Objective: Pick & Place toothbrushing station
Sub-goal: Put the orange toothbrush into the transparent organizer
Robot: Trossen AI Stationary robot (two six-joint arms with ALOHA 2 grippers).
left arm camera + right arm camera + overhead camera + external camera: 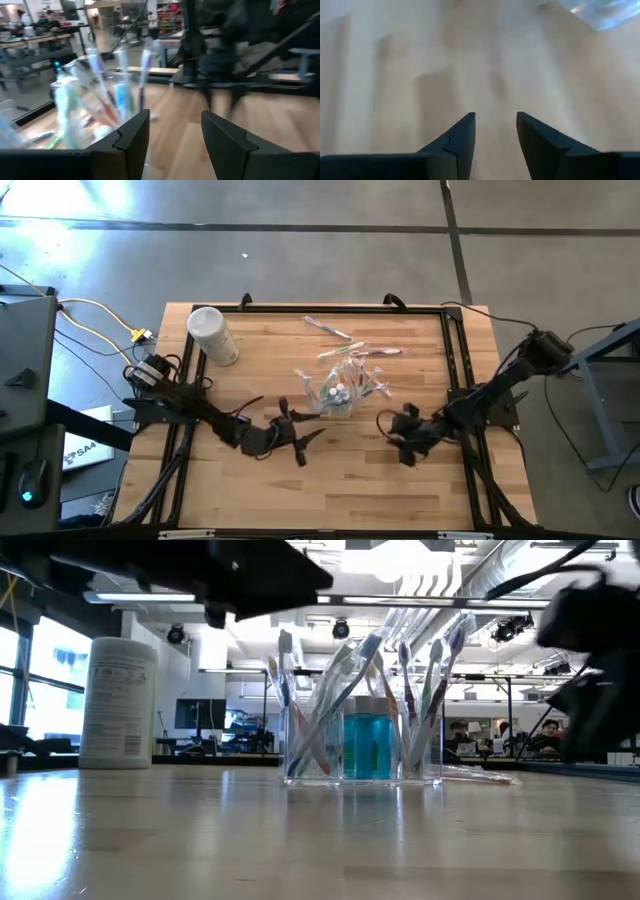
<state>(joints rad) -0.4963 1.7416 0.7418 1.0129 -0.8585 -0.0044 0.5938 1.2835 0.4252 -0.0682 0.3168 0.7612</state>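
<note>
We see the toothbrushing station standing mid-desk, ungrasped; left tool and right tool both released, empty, flanking it.

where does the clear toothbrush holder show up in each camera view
High view: toothbrushing station mid-table, between the two grippers.
Low view: centre, upright, blue bottle inside.
Left wrist view: left side, beyond the left gripper.
Right wrist view: only a clear corner at the top right, probably it.
Shared landmark: white tub.
</note>
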